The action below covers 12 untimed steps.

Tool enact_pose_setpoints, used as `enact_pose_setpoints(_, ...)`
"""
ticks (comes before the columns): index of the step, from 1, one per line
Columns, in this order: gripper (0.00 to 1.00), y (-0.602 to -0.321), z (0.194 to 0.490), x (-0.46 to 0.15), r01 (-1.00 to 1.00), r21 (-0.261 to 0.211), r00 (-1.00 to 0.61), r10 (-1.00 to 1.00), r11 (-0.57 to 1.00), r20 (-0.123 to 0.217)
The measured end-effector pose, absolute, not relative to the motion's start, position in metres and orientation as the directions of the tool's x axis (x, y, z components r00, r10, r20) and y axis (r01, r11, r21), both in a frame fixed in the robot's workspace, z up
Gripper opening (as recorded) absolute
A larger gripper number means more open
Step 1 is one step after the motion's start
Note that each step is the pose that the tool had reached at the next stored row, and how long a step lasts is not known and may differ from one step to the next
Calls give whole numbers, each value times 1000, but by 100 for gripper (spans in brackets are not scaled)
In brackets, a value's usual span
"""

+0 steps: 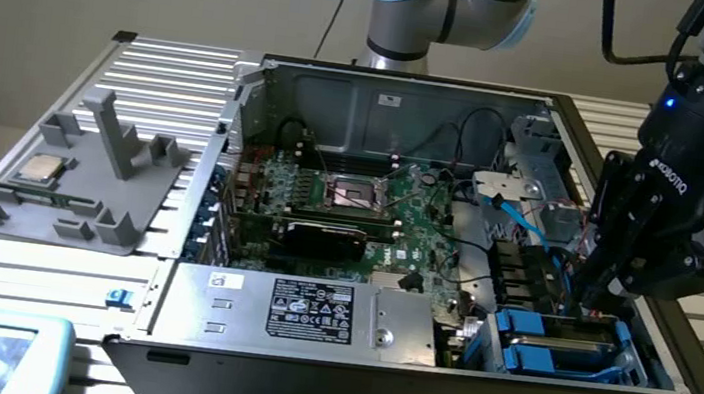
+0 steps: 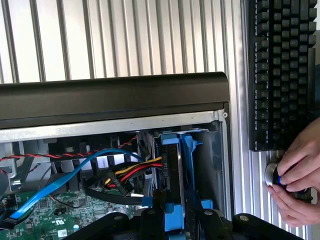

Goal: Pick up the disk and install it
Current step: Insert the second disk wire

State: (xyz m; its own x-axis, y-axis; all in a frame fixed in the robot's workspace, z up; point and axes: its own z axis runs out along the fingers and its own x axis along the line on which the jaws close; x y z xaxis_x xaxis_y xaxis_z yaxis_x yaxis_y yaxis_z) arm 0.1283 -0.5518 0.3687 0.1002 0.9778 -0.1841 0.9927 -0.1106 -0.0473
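Note:
The disk [image 2: 187,165] stands on edge in its bright blue carrier, inside the drive bay at the corner of the open computer case [image 2: 115,95]. My gripper [image 2: 179,220] straddles its near end, one dark finger on each side, pressed against the carrier. In the exterior view the gripper [image 1: 592,305] reaches down into the bay at that view's right, just above the blue carriers [image 1: 548,332] stacked there. The disk's label is hidden.
Blue, red and yellow cables [image 2: 120,172] lie right beside the bay over the motherboard [image 1: 351,202]. A grey power-supply box [image 1: 297,313] fills the case's front. A grey fixture holding a processor chip [image 1: 40,169] sits outside. A person's hands [image 2: 297,170] rest near a keyboard [image 2: 280,75].

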Motion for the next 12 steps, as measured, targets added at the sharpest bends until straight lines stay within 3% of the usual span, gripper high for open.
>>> enact_pose_setpoints(12, 31, -552, 368, 128, 993, -48, 102, 978, -112, -181)
